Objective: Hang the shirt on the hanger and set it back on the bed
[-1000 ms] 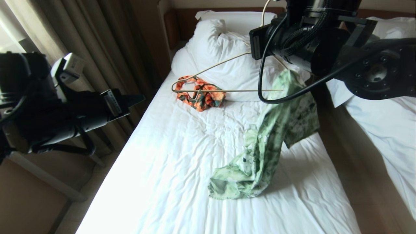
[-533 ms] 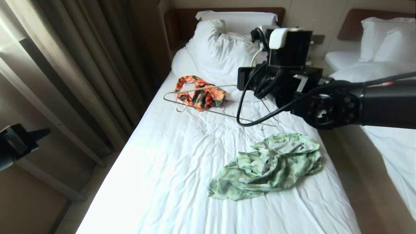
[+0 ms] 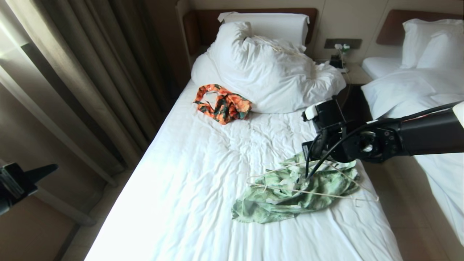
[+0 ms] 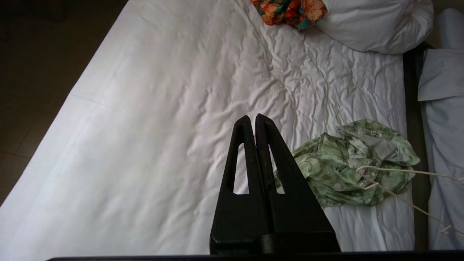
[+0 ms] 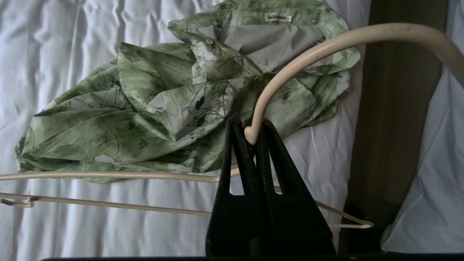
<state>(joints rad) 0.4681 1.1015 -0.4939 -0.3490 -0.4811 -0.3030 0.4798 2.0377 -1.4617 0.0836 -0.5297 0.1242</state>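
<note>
- Gripping the hanger point(image 5: 308, 54) by the tip of its hook, my right hand point(image 5: 253, 136) is clenched on it, low over the bed's point(image 3: 203, 174) right edge.
- Hanger's triangle lies across the shirt point(image 3: 290, 192); one shoulder end pokes past the mattress edge.
- Shirt sits crumpled on the sheet just beyond my right hand's fingertips, collar label facing up, not on the hanger yet.
- My left hand point(image 4: 255, 121) is clenched, holding nothing, parked off the bed's left side, well apart from the shirt.
- Orange floral garment point(image 3: 224, 103) lies by the duvet point(image 3: 268, 72), near the headboard.
</note>
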